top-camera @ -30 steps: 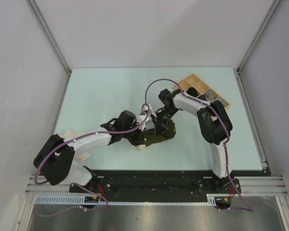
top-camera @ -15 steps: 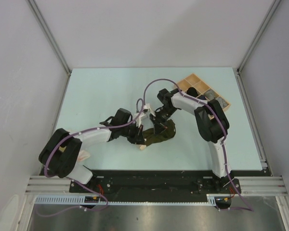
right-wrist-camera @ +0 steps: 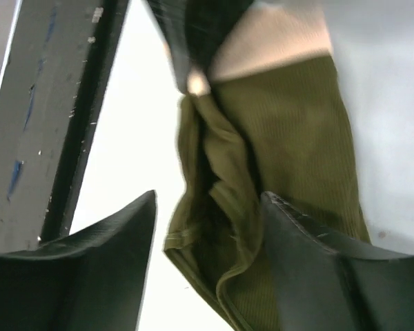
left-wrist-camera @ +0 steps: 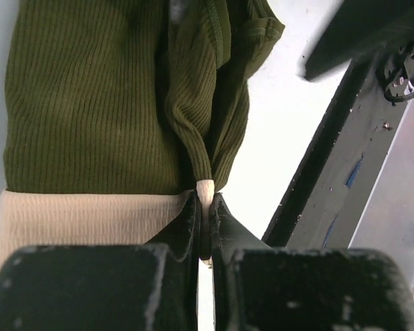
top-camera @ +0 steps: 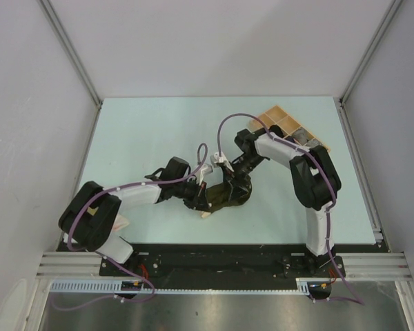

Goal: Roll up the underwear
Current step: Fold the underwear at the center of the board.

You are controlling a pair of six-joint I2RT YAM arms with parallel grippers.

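Olive underwear (left-wrist-camera: 90, 103) pinched by left gripper (left-wrist-camera: 205, 207) — right gripper (right-wrist-camera: 208, 200) agape.

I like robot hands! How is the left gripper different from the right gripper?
The left gripper is shut, pinching the olive underwear by its beige band; the right gripper is open, gripping nothing. The left sits at the beige end, the right at the olive end. Both are black and at the same garment.

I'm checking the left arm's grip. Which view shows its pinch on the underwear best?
Left wrist: the left gripper is shut on the underwear at its beige band, sharp and close. Right wrist shows that pinch from the far side, blurred. From the top, the arms mostly hide it.
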